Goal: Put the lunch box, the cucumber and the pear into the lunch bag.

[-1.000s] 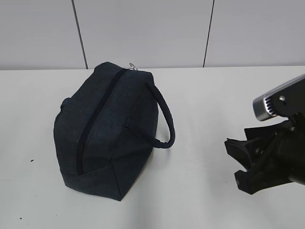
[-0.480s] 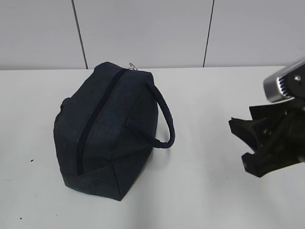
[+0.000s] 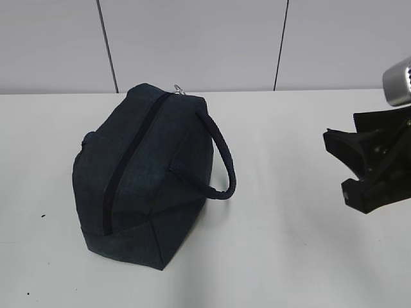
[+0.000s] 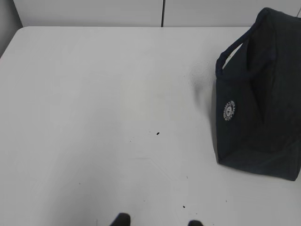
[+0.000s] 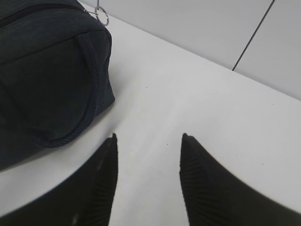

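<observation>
"Starting with the exterior view: any sign of the lunch box, the cucumber or the pear?"

"None on the table (image 3: 289, 256). Only the lunch bag (image 3: 144, 173), standing toward 9 o'clock, zipper (image 3: 128, 163) drawn shut along the top as far as can be told, ring pull (image 3: 178, 89) at the far 12 o'clock end, one handle (image 3: 221, 160) drooping toward 3 o'clock."

"And the right gripper (image 3: 339, 163)?"

"Out at 3 o'clock, well apart from the bag, raised off the table, jaws spread wide, holding nothing."

"Moving to the left wrist view, then."

"Mostly bare table with a few dark specks. Bag toward 2 o'clock, showing an end panel with a round white badge (image 4: 228, 111). Left gripper (image 4: 159, 220) barely in frame at 6 o'clock: just two dark tips, set apart, nothing between them."

"Any of the three items there?"

"Not one."

"Right wrist view?"

"Bag filling the 10 o'clock corner, ring pull at 11 o'clock, handle looping down its side. Jaws parted wide at 6 o'clock over bare table, empty, near the bag but not touching."

"So, judging progress?"

"Probably at or very near the end. Nothing left lying out to pick up, top apparently closed, both grippers empty and clear. Cannot confirm the contents, though: inside of the bag hidden in every view. At most, parking the arms left to do."
</observation>
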{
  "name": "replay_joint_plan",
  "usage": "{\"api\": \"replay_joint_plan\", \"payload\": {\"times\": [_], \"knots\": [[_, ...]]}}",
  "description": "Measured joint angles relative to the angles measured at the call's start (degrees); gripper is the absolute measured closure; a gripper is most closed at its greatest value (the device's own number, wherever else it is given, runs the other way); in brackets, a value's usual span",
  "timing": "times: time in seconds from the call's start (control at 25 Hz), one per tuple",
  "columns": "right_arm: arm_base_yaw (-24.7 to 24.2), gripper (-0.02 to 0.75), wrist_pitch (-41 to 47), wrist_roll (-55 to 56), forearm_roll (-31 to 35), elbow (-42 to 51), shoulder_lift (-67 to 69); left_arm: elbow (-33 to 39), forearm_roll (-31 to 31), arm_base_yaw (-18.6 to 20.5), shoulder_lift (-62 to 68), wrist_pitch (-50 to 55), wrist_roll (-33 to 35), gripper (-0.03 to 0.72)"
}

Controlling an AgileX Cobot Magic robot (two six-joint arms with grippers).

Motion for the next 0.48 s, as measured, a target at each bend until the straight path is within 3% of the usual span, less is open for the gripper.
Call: {"api": "replay_joint_plan", "payload": {"times": [0.12,0.24,0.28,0.48], "knots": [[0.0,0.388,0.1,5.6,-3.6,0.1,0.0,0.0,0.0,0.0,0.0,0.0,0.0,0.45],[0.0,0.388,6.0,20.1,-15.7,0.9,0.0,0.0,0.0,0.0,0.0,0.0,0.0,0.45],[0.0,0.388,9.9,28.3,-24.2,1.0,0.0,0.0,0.0,0.0,0.0,0.0,0.0,0.45],[0.0,0.439,29.2,76.9,-79.7,-1.0,1.5,0.0,0.0,0.0,0.0,0.0,0.0,0.45]]}}
